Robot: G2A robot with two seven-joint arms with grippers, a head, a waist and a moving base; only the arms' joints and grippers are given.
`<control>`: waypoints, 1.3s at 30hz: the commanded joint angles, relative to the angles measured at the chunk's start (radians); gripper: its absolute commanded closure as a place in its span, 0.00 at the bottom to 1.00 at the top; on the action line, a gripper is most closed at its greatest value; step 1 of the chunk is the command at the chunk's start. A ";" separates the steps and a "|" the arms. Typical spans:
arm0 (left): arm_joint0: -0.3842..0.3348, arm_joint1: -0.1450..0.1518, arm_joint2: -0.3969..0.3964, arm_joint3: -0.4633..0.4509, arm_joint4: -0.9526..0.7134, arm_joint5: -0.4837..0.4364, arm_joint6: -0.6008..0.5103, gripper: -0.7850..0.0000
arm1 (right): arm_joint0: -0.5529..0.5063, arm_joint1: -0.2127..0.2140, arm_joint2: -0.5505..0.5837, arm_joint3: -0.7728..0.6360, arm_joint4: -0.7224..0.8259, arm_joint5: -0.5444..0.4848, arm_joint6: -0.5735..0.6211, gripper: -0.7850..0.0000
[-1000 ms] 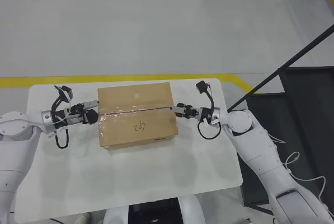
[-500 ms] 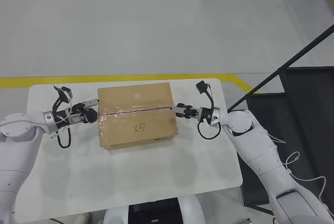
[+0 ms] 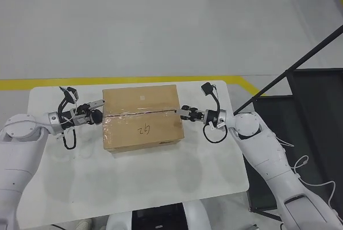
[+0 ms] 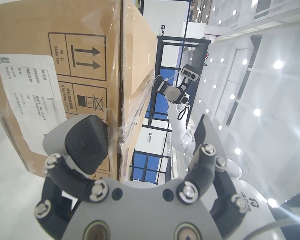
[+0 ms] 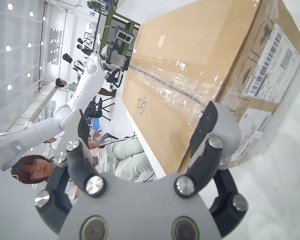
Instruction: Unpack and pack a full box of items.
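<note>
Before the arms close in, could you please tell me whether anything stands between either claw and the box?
Nothing visible does. The left claw and the right claw are open at opposite ends of the taped box, level with its tape seam.

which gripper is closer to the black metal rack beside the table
Right. The right gripper sits at the end of the brown cardboard box facing the black metal rack; the left gripper is at the far end.
</note>
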 commanded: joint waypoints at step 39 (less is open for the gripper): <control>0.180 0.057 -0.243 -0.240 -0.021 -0.056 0.157 0.00 | -0.175 0.047 0.214 -0.152 -0.106 -0.144 -0.185 0.00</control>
